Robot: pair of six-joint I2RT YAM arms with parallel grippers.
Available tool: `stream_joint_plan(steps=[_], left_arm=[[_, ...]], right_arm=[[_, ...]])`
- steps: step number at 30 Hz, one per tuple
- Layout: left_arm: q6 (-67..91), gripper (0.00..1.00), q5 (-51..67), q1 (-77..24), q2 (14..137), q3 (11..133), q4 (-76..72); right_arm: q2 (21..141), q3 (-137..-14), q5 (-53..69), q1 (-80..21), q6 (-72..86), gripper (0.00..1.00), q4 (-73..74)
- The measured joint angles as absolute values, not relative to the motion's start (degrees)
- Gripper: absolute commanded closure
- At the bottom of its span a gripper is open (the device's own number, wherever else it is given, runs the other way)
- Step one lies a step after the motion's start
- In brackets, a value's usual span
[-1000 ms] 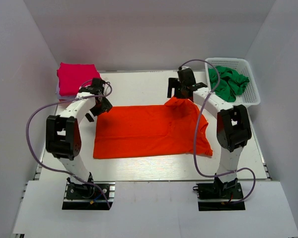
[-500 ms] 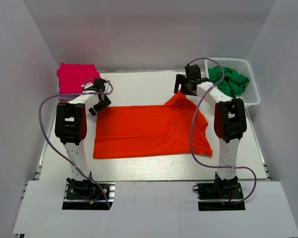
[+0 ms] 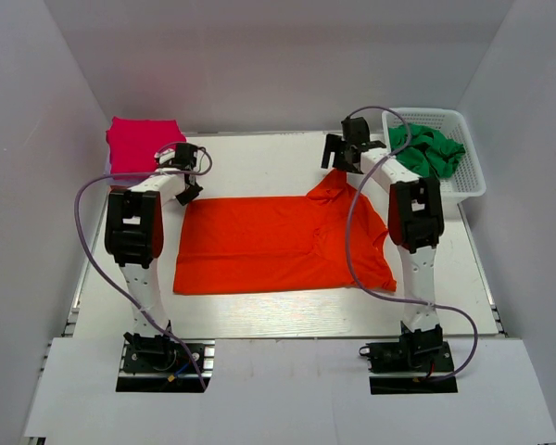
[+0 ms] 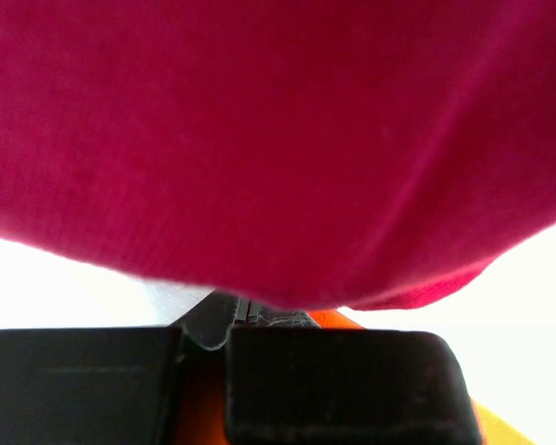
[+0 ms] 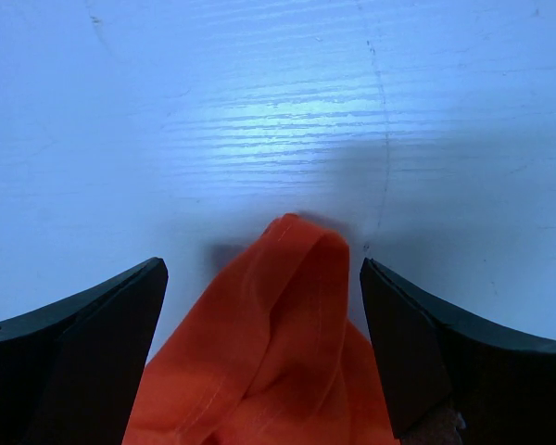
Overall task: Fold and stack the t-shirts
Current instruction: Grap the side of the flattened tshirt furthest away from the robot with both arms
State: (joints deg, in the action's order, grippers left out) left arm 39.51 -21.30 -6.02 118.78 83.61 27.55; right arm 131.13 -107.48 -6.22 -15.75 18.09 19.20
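Left pincer (image 4: 241,313) now clamped on orange t-shirt (image 3: 278,246) corner, right pincer (image 5: 262,269) apart (straddling sleeve).

A: What rests on the white worktop (image 3: 259,311)?
B: Centre: orange-red t-shirt (image 3: 269,246), spread flat. Far left corner: folded magenta t-shirt (image 3: 141,144). Far right corner: white basket (image 3: 468,185).
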Motion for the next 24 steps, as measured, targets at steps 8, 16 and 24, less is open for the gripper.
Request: stream_joint_plan(steps=[8, 16, 24], left_arm=[[38.6, 1.00, -20.5, -5.9, 118.2, 82.2, 25.4], [37.4, 1.00, -20.4, -6.0, 117.1, 80.8, 24.5], [36.9, 1.00, -20.5, -6.4, 110.5, 75.1, 23.9]], right_arm=[[135.5, -109.9, -8.9, -15.8, 19.2, 0.89, 19.6], [134.3, -108.9, -10.9, -15.9, 20.2, 1.00, 19.7], [123.1, -100.5, -11.9, -15.9, 20.5, 1.00, 21.6]])
